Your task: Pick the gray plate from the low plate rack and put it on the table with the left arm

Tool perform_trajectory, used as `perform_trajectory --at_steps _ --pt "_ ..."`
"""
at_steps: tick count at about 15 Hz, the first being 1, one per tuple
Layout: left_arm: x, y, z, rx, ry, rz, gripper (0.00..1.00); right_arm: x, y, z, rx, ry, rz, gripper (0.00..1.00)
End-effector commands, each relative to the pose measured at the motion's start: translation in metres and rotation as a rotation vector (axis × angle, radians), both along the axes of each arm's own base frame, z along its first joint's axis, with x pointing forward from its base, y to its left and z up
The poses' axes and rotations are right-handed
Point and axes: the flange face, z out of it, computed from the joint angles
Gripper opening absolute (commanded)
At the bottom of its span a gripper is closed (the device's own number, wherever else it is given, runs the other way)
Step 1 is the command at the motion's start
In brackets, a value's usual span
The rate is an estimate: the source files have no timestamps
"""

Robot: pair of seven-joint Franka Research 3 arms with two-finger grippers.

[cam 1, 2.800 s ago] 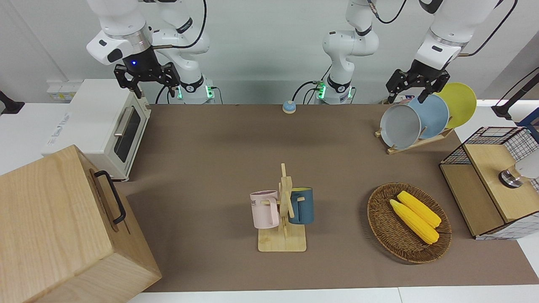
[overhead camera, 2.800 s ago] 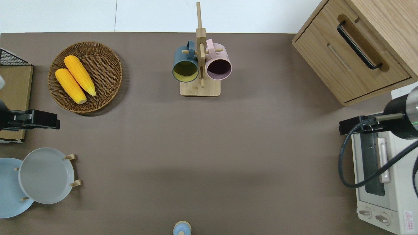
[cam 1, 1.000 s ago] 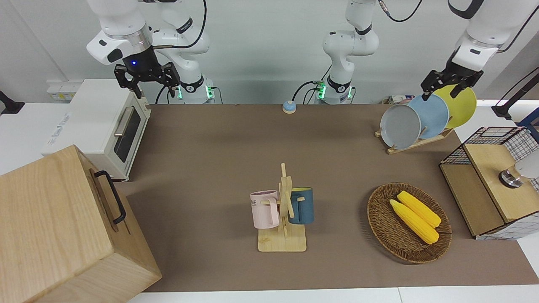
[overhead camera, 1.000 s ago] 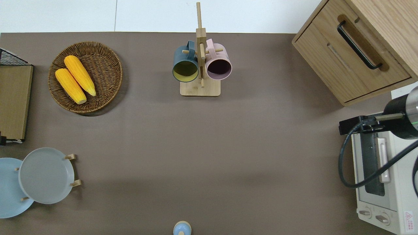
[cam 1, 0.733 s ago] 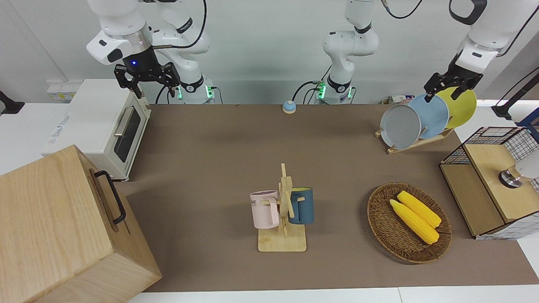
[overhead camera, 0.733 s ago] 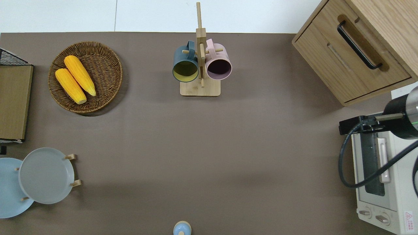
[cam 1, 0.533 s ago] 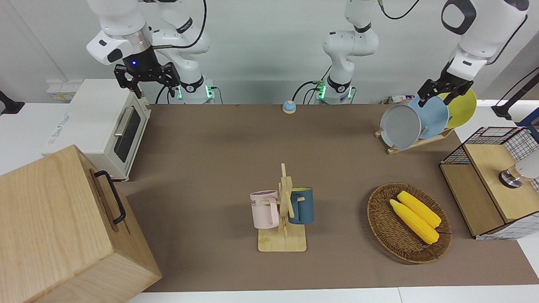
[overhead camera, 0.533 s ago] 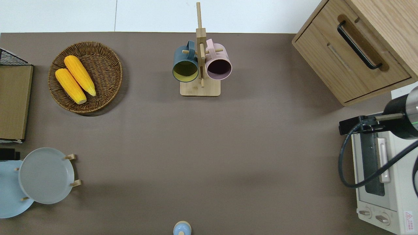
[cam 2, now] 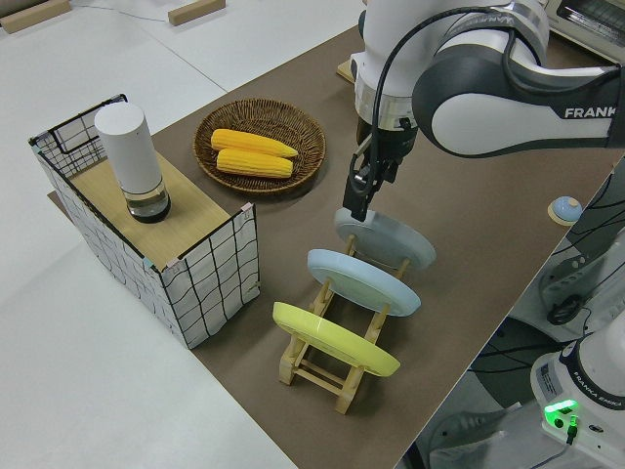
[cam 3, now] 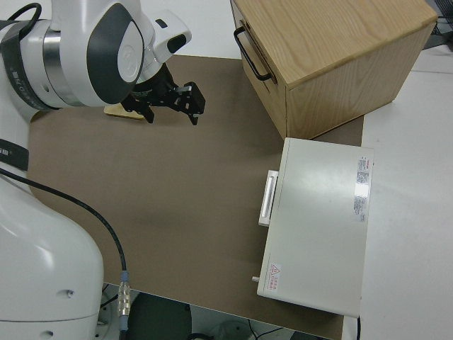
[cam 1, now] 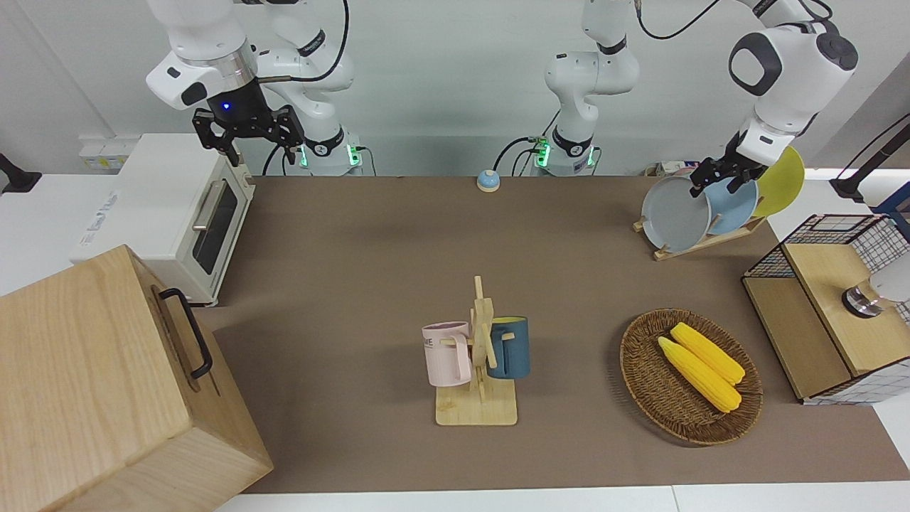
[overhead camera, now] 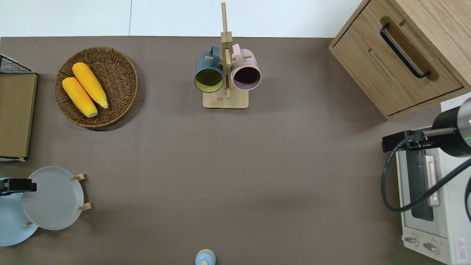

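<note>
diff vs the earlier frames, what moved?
Only the left gripper: it swung out over the yellow plate, then came back down to the gray plate's top rim. No visible grasp yet. The plates, the low plate rack and the parked right arm stayed put.

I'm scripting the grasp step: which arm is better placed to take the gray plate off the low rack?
The left. The left gripper already sits at the upper rim of the gray plate, which leans in the low plate rack at that arm's end of the table. The right arm is parked.
</note>
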Motion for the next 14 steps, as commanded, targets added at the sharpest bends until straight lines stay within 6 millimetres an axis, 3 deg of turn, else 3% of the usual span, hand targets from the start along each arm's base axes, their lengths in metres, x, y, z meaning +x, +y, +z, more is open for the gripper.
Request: perform_trajectory --at_steps 1,7,8,11,14 --pt "-0.018 0.009 -0.02 -0.005 -0.004 0.026 0.99 -0.002 -0.001 0.003 0.017 0.007 -0.014 0.987" --pt "-0.025 0.003 -0.048 -0.014 0.006 0.024 0.94 -0.002 -0.001 0.003 0.017 0.007 -0.014 0.99" --pt "-0.026 0.003 -0.051 -0.02 0.009 0.027 0.85 -0.002 -0.001 0.003 0.017 0.007 -0.014 0.99" --pt "-0.025 0.001 -0.052 -0.022 0.01 0.024 0.38 -0.002 -0.001 0.003 0.017 0.007 -0.014 0.987" --pt "-0.026 0.001 -0.053 -0.022 0.011 0.022 0.21 -0.002 -0.001 0.003 0.017 0.007 -0.014 0.99"
